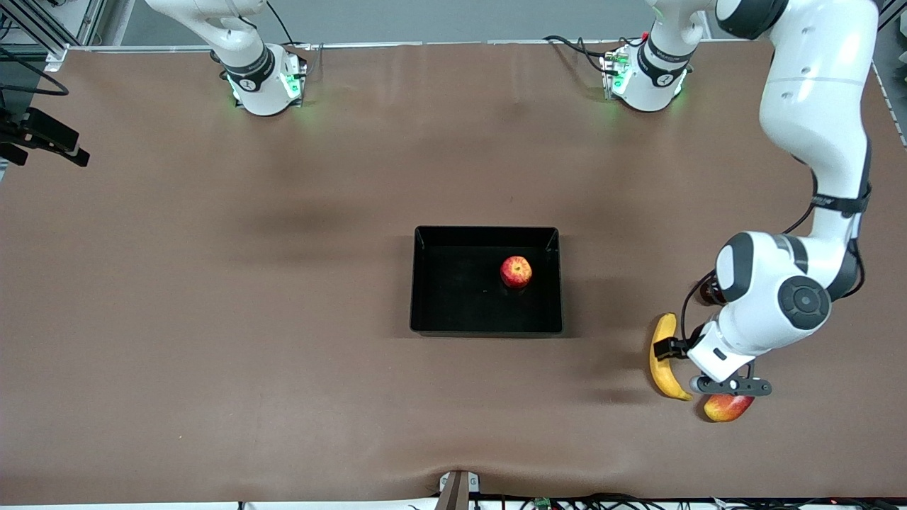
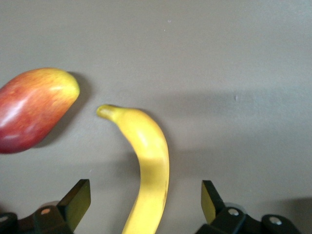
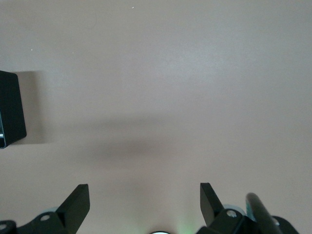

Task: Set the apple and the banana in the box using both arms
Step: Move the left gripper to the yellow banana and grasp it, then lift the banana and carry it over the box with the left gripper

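Observation:
The black box (image 1: 425, 283) stands mid-table, and the red apple (image 1: 516, 272) lies inside it. The yellow banana (image 1: 665, 368) lies on the table toward the left arm's end, nearer to the front camera than the box. My left gripper (image 1: 674, 348) hangs low over the banana, open. In the left wrist view the banana (image 2: 148, 161) runs between the two fingers of the left gripper (image 2: 145, 195), clear of both. My right gripper (image 3: 145, 192) is open over bare table with nothing between its fingers. It is at the left edge of the front view. A corner of the box (image 3: 9, 109) shows in the right wrist view.
A red-yellow mango (image 1: 726, 408) lies just beside the banana's nearer tip, and the left wrist view shows the mango (image 2: 34, 109) too. A dark red round fruit (image 1: 708, 292) is mostly hidden under the left arm. Black camera gear (image 1: 42, 134) sits at the right arm's end.

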`<state>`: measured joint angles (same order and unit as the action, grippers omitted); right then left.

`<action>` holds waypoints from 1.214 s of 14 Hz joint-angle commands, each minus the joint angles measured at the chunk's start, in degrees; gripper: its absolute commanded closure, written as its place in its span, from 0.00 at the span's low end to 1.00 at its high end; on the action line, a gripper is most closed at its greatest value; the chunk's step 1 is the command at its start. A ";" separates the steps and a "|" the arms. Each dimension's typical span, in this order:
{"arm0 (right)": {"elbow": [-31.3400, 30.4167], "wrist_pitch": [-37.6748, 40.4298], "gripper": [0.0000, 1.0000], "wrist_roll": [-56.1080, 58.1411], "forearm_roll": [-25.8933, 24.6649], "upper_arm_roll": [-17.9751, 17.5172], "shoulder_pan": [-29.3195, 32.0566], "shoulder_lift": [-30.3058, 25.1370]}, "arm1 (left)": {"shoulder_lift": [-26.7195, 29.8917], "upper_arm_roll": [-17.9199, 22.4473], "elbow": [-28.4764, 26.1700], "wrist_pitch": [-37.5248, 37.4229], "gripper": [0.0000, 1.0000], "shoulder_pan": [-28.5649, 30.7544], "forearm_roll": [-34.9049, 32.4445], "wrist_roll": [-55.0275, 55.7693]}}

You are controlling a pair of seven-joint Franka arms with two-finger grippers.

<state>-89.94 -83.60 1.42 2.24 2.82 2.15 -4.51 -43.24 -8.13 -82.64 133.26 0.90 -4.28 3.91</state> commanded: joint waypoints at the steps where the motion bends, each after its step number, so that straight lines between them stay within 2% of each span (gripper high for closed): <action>1: -0.06 0.54 0.00 0.25 1.10 -0.27 0.57 -0.85 | -3.33 -0.48 1.78 2.87 0.08 0.24 -0.55 -0.48; 4: -0.06 0.54 0.00 0.25 1.10 -0.27 0.66 -0.85 | -4.83 -0.57 1.60 4.64 0.17 0.42 -0.47 0.40; 5: -0.06 0.45 0.00 0.34 1.01 -0.18 0.66 -0.85 | -5.01 -0.57 1.60 4.64 0.24 0.50 -0.29 0.83; 6: -0.06 0.36 0.00 0.43 1.01 -0.27 0.58 -0.85 | -5.53 -0.57 1.51 4.64 0.39 0.50 -0.12 1.01; 9: 0.02 0.45 0.00 0.34 1.01 -0.18 0.75 -0.85 | -5.01 -0.57 1.43 4.64 1.00 0.42 -0.11 1.45; 13: 0.02 0.28 0.00 0.34 1.01 -0.18 0.75 -0.85 | -2.56 -0.66 0.29 2.37 1.00 0.42 -0.55 1.19; 17: 0.29 0.27 0.00 0.25 1.10 -0.18 0.84 -0.76 | 4.02 -1.36 -0.07 -7.46 1.00 -0.54 -0.73 1.28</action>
<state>-89.85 -83.61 1.42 2.24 2.94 2.17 -4.51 -44.34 -9.07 -81.23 131.02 0.92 -4.28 4.70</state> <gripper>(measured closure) 0.000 0.648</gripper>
